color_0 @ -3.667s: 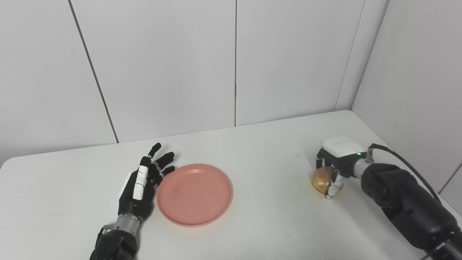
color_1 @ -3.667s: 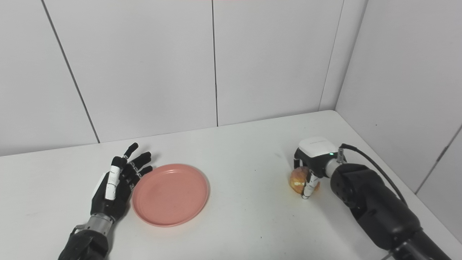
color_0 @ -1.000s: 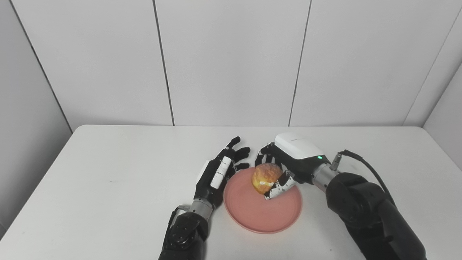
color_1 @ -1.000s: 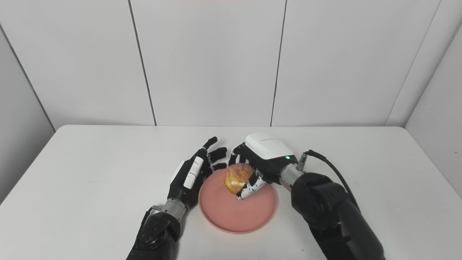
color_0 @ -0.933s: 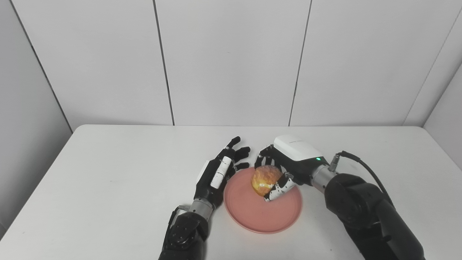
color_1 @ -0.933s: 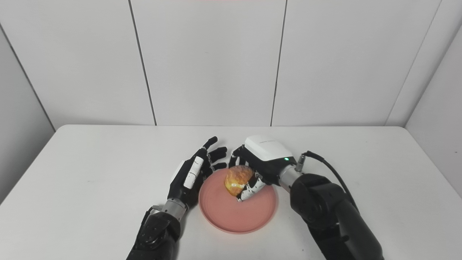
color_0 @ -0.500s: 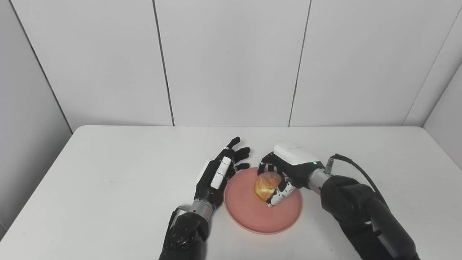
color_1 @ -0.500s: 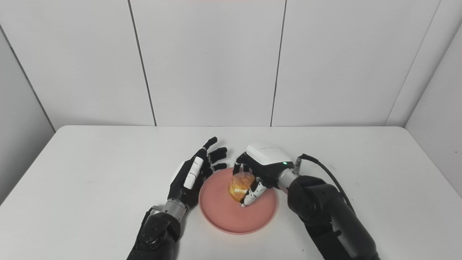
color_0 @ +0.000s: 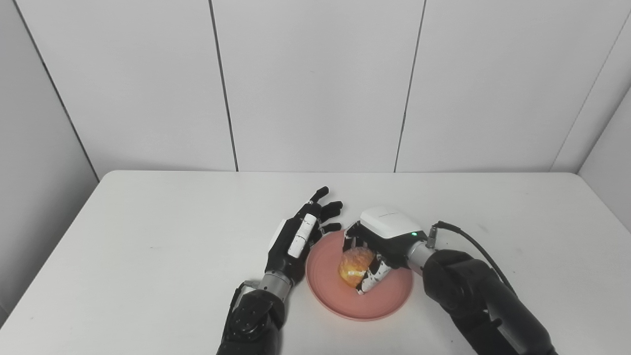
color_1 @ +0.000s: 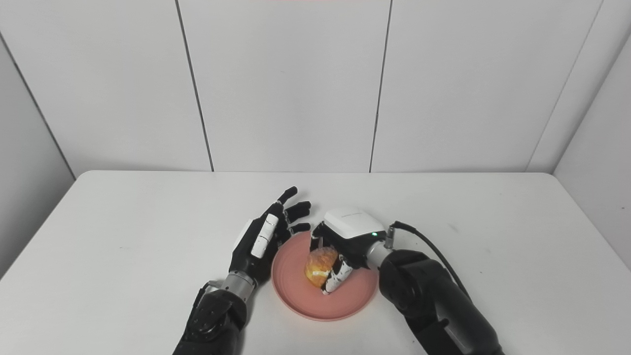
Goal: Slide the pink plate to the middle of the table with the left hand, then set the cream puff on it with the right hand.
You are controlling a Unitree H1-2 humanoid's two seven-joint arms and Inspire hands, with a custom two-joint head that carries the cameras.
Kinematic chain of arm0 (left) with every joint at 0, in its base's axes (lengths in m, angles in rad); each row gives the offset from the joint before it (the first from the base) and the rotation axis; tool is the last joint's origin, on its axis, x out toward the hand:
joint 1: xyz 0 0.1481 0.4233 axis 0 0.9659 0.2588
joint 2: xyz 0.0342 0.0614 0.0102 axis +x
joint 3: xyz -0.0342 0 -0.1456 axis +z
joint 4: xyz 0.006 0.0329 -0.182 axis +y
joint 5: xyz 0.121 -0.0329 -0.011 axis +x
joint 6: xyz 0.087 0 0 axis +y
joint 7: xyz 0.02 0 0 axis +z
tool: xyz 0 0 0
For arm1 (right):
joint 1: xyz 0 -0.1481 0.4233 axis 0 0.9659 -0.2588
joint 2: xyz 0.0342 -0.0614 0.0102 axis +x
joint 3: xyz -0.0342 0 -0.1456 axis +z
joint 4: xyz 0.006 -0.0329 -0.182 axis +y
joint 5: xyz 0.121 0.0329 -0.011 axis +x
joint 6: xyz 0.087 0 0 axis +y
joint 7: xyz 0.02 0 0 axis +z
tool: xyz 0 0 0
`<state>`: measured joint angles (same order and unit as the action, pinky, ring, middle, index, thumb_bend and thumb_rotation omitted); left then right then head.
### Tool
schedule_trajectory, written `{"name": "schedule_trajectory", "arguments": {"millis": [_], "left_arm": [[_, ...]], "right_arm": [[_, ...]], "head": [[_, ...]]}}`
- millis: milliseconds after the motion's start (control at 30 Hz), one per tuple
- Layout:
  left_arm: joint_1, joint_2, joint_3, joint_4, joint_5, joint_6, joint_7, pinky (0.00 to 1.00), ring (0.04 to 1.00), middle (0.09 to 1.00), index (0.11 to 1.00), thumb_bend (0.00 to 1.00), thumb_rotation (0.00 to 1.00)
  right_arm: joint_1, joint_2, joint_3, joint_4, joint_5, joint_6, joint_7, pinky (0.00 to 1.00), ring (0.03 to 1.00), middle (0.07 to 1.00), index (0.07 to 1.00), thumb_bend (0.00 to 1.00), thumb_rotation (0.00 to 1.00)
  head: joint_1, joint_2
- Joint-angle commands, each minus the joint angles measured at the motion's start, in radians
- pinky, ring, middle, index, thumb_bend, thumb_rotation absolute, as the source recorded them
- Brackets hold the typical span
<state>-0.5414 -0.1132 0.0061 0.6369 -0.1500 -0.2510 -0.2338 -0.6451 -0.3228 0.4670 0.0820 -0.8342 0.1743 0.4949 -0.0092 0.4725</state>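
- We see a white counter (color_0: 148,231) with rounded corners, set against pale wall panels.
- On it we find a pink plate (color_0: 345,301), near the middle, toward the front edge.

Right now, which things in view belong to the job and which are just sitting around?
In the job: pink plate, cream puff, right hand closed on the puff, left hand open beside the plate.

Just there: only the white table; nothing else on it.
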Motion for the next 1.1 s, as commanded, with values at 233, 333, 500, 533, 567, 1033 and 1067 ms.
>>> {"name": "schedule_trajectory", "arguments": {"millis": [233,333,500,533,567,1033,1067], "left_arm": [[0.088,-0.011,-0.006,0.068,-0.009,-0.009,-0.012,0.74,0.847,0.788,0.874,0.89,0.80],[0.087,-0.008,-0.007,0.073,-0.010,-0.013,-0.017,0.75,0.850,0.792,0.880,0.87,0.80],[0.086,-0.004,-0.011,0.075,-0.001,-0.016,-0.012,0.73,0.827,0.792,0.875,0.87,0.81],[0.086,-0.004,-0.011,0.075,-0.001,-0.016,-0.012,0.73,0.826,0.792,0.874,0.87,0.80],[0.088,-0.005,-0.010,0.072,-0.004,-0.012,-0.012,0.73,0.828,0.792,0.875,0.87,0.80],[0.092,-0.013,0.003,0.053,-0.020,-0.013,-0.009,0.75,0.847,0.785,0.877,0.90,0.78],[0.093,-0.013,0.003,0.053,-0.018,-0.012,-0.009,0.75,0.847,0.785,0.876,0.90,0.78]], "right_arm": [[-0.028,0.006,-0.008,-0.037,0.004,0.001,0.001,0.51,0.620,0.655,0.489,0.52,0.11],[-0.024,0.003,-0.014,-0.053,0.000,0.011,0.007,0.57,0.704,0.747,0.693,0.96,0.27],[-0.023,-0.004,-0.017,-0.063,-0.007,0.011,0.015,0.60,0.764,0.807,0.764,1.00,0.40],[-0.023,-0.004,-0.017,-0.063,-0.007,0.011,0.015,0.60,0.770,0.811,0.769,1.00,0.40],[-0.023,-0.006,-0.019,-0.066,-0.006,0.011,0.017,0.60,0.774,0.812,0.772,1.00,0.40],[0.044,-0.031,-0.077,-0.167,0.019,-0.023,-0.027,0.57,0.727,0.770,0.742,0.93,0.49],[0.048,-0.031,-0.078,-0.171,0.019,-0.023,-0.032,0.57,0.726,0.769,0.742,0.93,0.50]], "head": [[-0.003,0.000],[-0.004,-0.001],[-0.004,0.000],[-0.004,0.000],[-0.005,-0.001],[-0.003,0.002],[-0.003,0.002]]}}
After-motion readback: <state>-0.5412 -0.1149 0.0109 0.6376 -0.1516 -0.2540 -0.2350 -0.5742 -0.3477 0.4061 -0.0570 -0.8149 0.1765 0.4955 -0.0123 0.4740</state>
